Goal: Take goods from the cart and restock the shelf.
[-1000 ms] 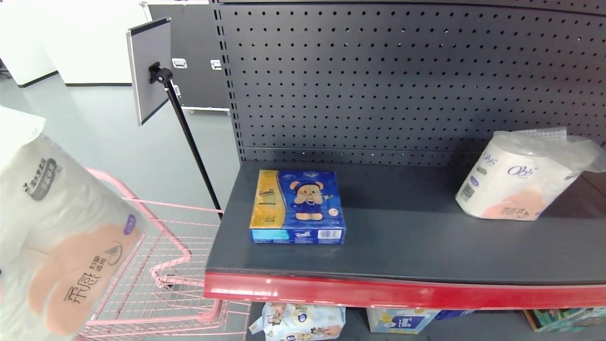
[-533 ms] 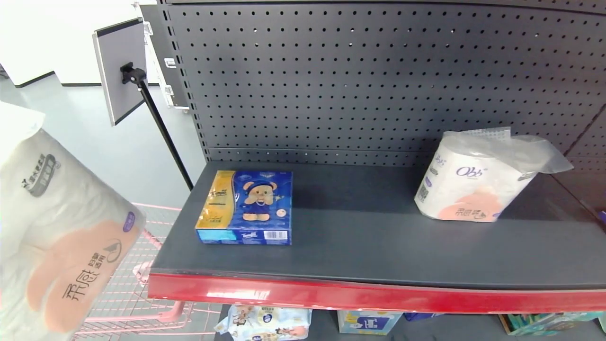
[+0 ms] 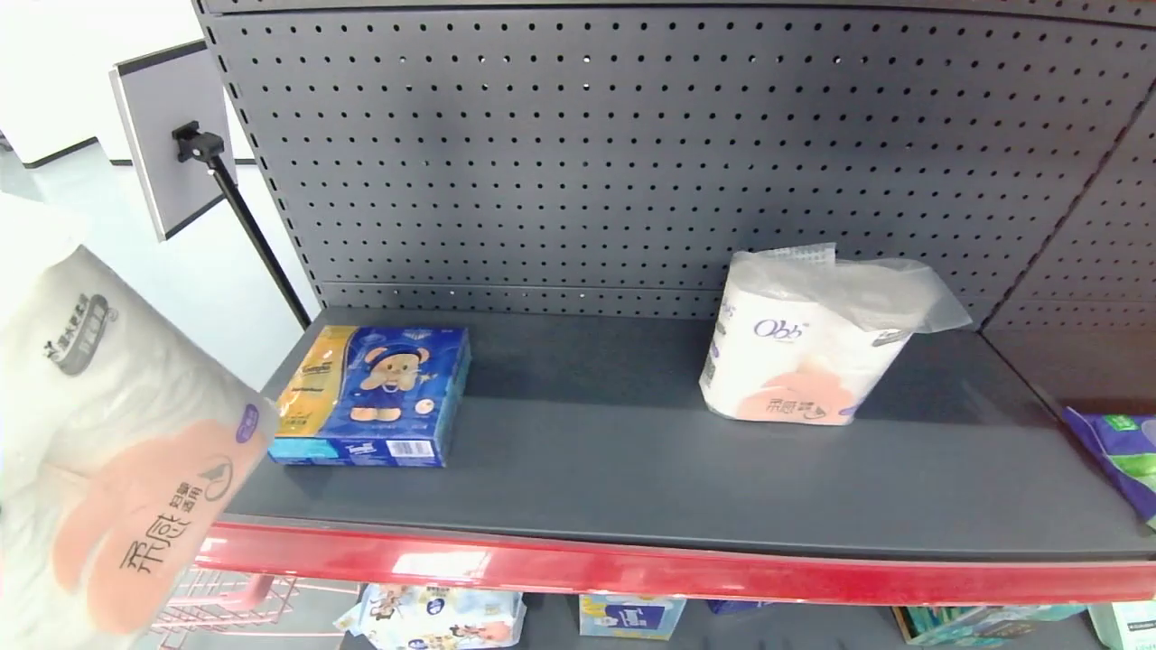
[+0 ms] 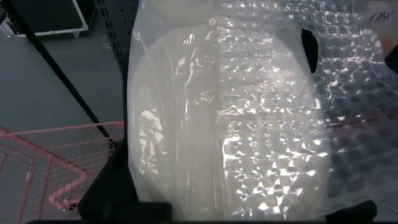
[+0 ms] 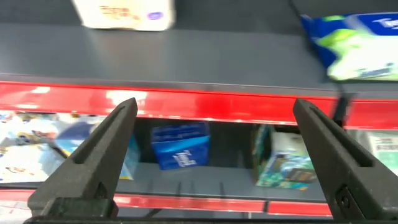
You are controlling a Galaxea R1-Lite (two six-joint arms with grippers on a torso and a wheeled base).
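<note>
Left wrist view has the held pack [image 4: 236, 118] of toilet rolls pressed close to the lens, glossy wrap and all. My left gripper [image 4: 242, 202] shows as dark edges in the 2 lower corners, 1 on each side of the pack. I judge it is clamped on the pack, since nothing else carries it.

In the head view the held pack [image 3: 117, 451] sits tilted at lower left, on my side of the shelf. It overlaps the left end of the red lip [image 3: 632, 569], with the cart [image 3: 235, 605] just under it at the bottom edge. My right gripper [image 5: 214, 109] is spread wide with nothing between its jaws, and it faces that same lip.

Past the lip, the shelf [image 3: 632, 469] holds a blue box [image 3: 370, 397] at centre left and 1 bag of wrapped rolls [image 3: 795, 361] right of centre. Bare deck lies between them. A green-and-blue packet [image 3: 1115, 451] pokes in at the right edge, and the pegboard [image 3: 632, 181] closes the back.

I read the step as carrying the pack to that bare stretch. I would lift it clear over the lip first and pass well above the blue box. Then I would set it down flat between the 2 items. The wrap looks slick and the rolls soft, so I would let go only once its underside rests on the deck. That gap lies right of and above the held pack in the frame, well apart from it.
</note>
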